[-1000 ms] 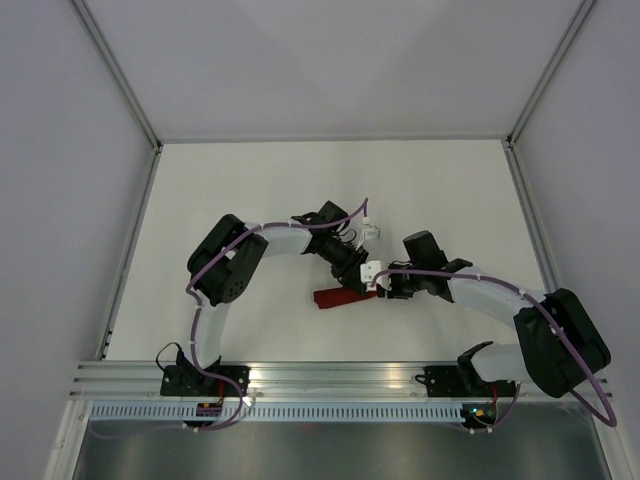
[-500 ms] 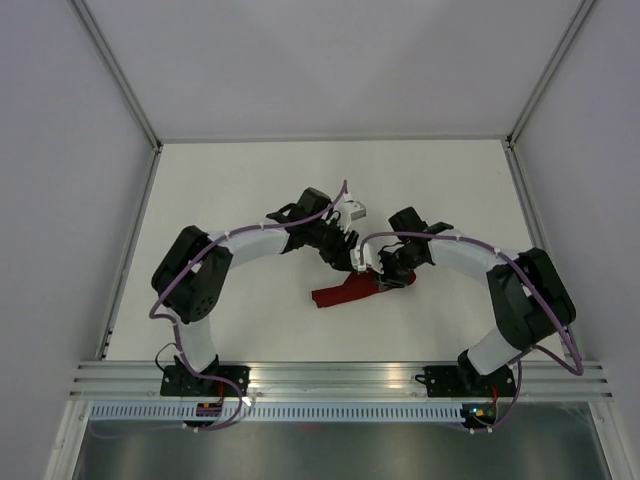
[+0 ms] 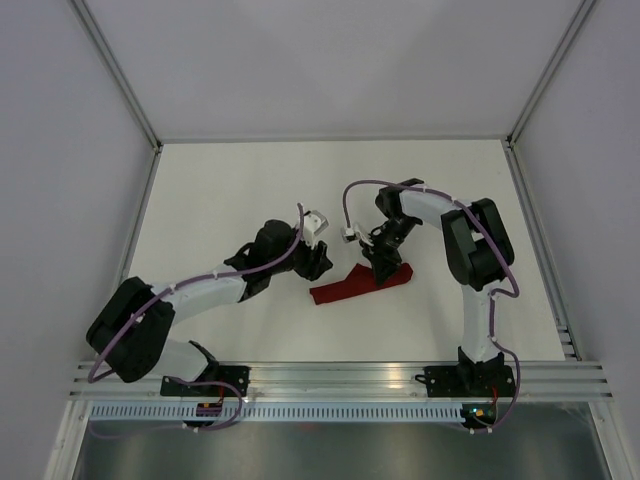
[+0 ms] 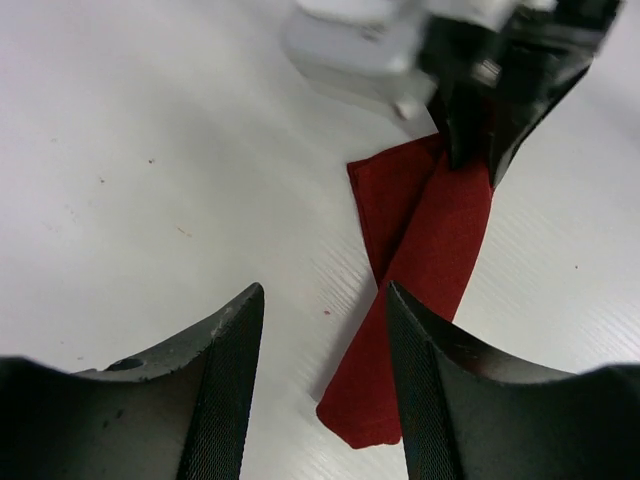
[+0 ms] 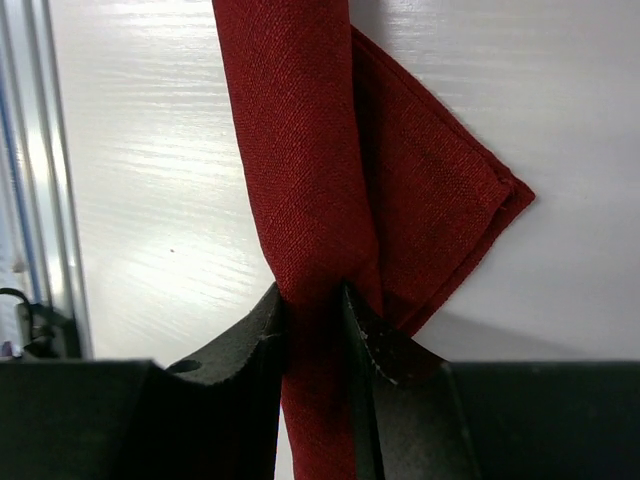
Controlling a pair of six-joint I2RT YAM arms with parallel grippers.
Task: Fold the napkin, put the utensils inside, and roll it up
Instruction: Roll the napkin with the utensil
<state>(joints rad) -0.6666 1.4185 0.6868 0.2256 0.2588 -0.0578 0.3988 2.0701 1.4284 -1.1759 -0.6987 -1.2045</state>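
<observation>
Tension matters now: right gripper clamps the rolled napkin, left gripper hangs open and empty nearby, so roll evenly and tuck that loose flap

Plain dark red napkin, fine weave, one even shade. White table, faintly streaked, a few tiny dark specks. Matte black left gripper and right gripper. White-and-black arms, purple cables. Pale grey walls. Silver-grey rail.
</observation>
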